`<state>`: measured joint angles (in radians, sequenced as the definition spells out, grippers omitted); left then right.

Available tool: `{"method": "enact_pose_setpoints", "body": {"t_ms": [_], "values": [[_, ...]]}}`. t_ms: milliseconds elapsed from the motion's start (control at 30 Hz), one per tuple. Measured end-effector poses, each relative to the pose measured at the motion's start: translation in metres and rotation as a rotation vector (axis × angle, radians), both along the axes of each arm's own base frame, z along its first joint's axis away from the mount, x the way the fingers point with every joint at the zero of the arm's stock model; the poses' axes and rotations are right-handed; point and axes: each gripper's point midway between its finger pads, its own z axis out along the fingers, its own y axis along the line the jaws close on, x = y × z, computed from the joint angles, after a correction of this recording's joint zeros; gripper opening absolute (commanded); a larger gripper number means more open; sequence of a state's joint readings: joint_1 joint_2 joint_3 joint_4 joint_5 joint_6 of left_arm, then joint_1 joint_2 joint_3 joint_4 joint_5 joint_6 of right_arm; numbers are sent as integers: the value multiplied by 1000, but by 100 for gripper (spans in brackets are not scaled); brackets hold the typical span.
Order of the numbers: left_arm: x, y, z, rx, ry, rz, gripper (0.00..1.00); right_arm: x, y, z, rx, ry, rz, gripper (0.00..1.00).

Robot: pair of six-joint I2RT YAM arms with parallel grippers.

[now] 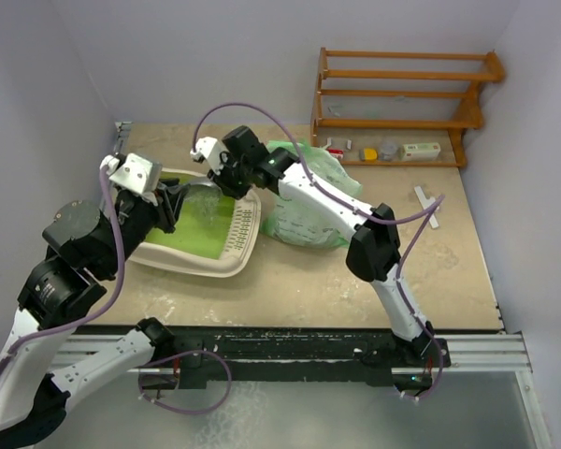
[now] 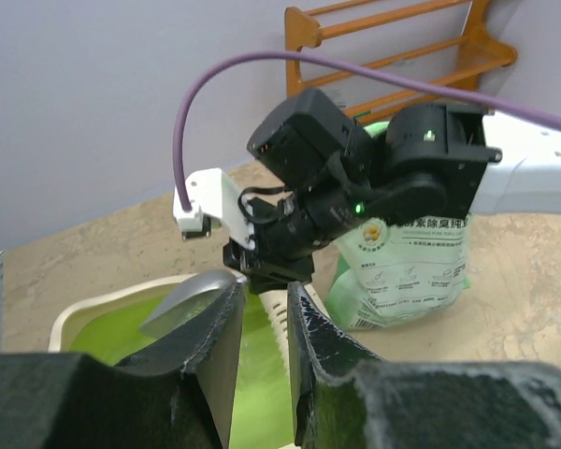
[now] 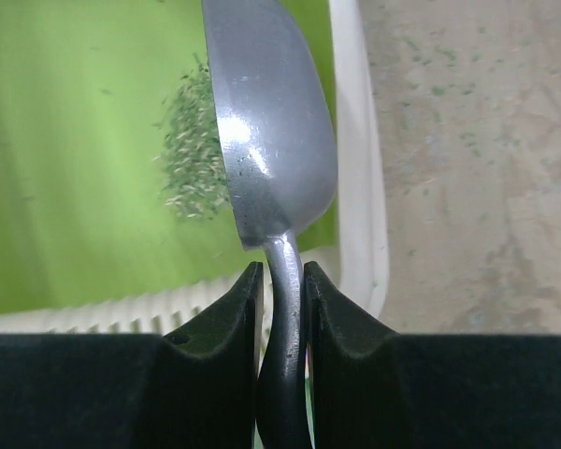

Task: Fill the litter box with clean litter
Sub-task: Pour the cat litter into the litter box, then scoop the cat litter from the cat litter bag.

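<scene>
The litter box point(image 1: 192, 267) is a cream tray with a green floor point(image 3: 65, 140) and a slotted grille point(image 1: 243, 227) at its right end. My right gripper point(image 3: 282, 276) is shut on the handle of a shiny metal scoop point(image 3: 271, 122), tipped on its side over the box's far end. A small patch of clean litter point(image 3: 194, 154) shows beside the scoop's left edge against the green. My left gripper point(image 2: 265, 309) reaches over the box's left end point(image 1: 173, 208), jaws narrowly apart. Green shows through the gap, and any hold on the rim is hidden.
A light green printed bag point(image 1: 309, 201) lies on the table just right of the box, under my right arm. A wooden rack point(image 1: 402, 89) with small items point(image 1: 383, 150) stands at the back right. A white strip point(image 1: 428, 204) lies right of the bag.
</scene>
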<state>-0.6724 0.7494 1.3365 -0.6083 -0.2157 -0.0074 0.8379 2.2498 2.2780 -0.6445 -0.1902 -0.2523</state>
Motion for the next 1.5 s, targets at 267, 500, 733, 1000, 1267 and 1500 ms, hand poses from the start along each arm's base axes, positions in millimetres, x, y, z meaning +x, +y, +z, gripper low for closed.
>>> {"method": "enact_pose_setpoints", "body": {"t_ms": [267,500,733,1000,1267,1500], "values": [[-5,12,-7,-1,-2,35,24,10,15,-28,-115,-278,22,0],[-8,18,-5,-9,-13,55,25,19,20,14,-55,-399,-10,0],[-4,19,-7,-12,-17,75,37,14,-3,79,24,-510,-60,0],[8,8,-1,-24,-39,63,41,0,-22,97,5,-450,-65,0],[40,-32,-2,21,-58,-17,47,22,-88,173,55,-450,-191,0],[68,-72,3,33,-102,-101,51,41,-268,244,80,-491,-496,0]]}}
